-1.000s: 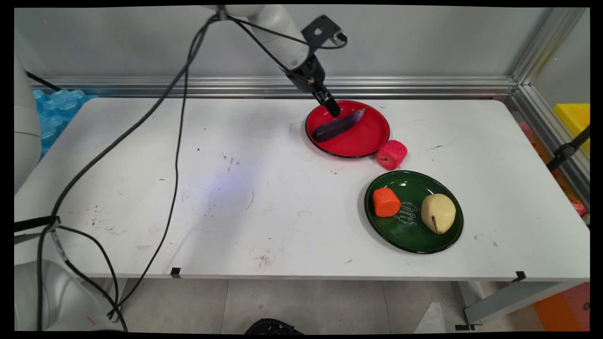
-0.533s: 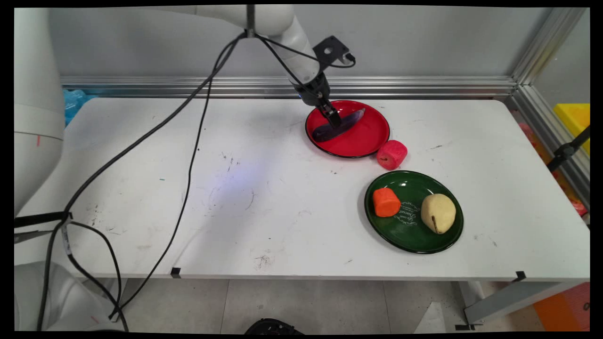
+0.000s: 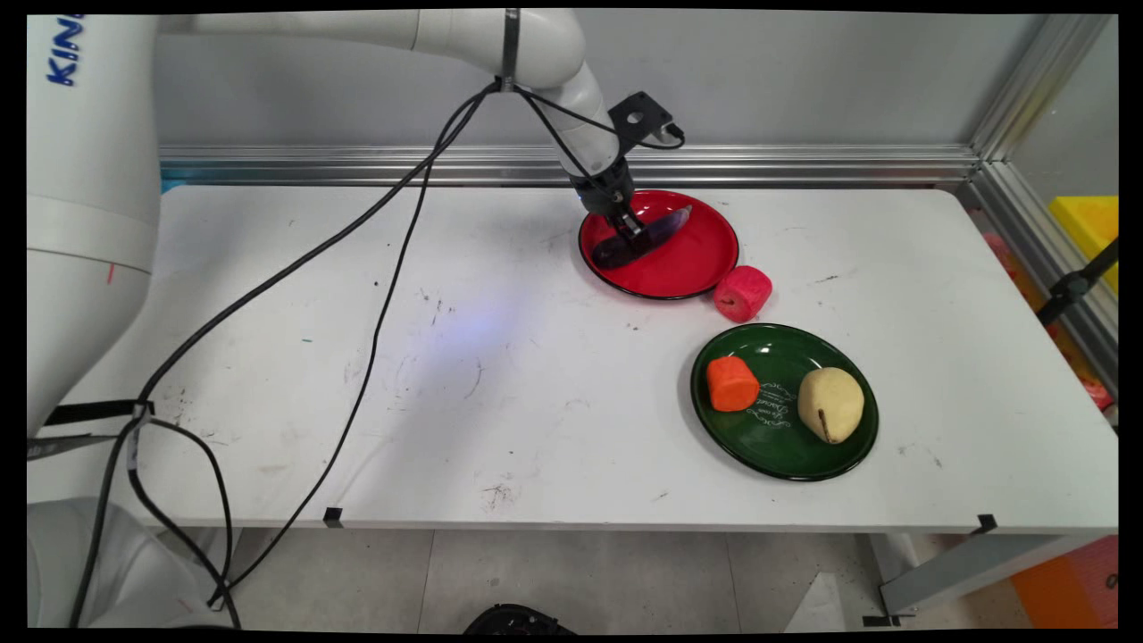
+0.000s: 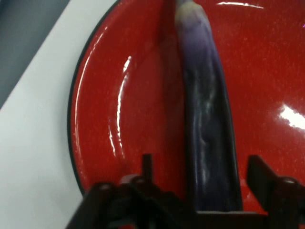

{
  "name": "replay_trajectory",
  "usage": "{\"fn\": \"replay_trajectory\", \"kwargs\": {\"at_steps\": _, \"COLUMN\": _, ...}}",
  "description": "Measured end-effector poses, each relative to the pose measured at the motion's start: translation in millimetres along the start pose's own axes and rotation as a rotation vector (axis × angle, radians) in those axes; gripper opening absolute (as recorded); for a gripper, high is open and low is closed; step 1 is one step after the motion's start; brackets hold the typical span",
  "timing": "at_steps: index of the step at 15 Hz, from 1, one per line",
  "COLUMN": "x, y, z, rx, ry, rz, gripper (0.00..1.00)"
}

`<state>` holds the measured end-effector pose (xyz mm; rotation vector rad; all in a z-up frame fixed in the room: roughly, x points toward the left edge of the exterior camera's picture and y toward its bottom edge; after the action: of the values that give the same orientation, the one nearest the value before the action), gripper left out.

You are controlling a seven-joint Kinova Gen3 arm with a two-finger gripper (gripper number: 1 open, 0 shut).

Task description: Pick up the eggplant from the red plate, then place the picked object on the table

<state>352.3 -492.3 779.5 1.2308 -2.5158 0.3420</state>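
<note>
Spreading under everything is the white table (image 3: 500,357), scuffed with dark marks. On its far side sits the red plate (image 3: 692,259), and nearer the front the green plate (image 3: 777,451), with pale looping script in its middle that I cannot read. On the green plate lie a tan pear-shaped piece (image 3: 830,404) and, apart from it, an orange chunk (image 3: 732,383). A pink-red block (image 3: 742,293) stands on the table, touching the red plate's near rim. Lying along the red plate is the purple eggplant (image 3: 656,232), and my gripper (image 3: 630,234) is low over its middle. My jaws are parted, one finger (image 4: 147,167) on each side of the eggplant (image 4: 209,143), neither pressed against it as far as I see.
</note>
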Motion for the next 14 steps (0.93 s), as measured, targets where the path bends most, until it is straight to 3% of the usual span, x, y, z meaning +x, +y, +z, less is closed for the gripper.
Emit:
{"fn": "replay_trajectory", "kwargs": {"at_steps": 8, "x": 3, "y": -1, "z": 3, "rx": -0.002, "ry": -0.006, "rz": 0.023, "gripper": 0.00}}
{"fn": "replay_trajectory", "kwargs": {"at_steps": 14, "x": 11, "y": -4, "z": -30, "rx": -0.008, "ry": 0.053, "rz": 0.069, "gripper": 0.00}}
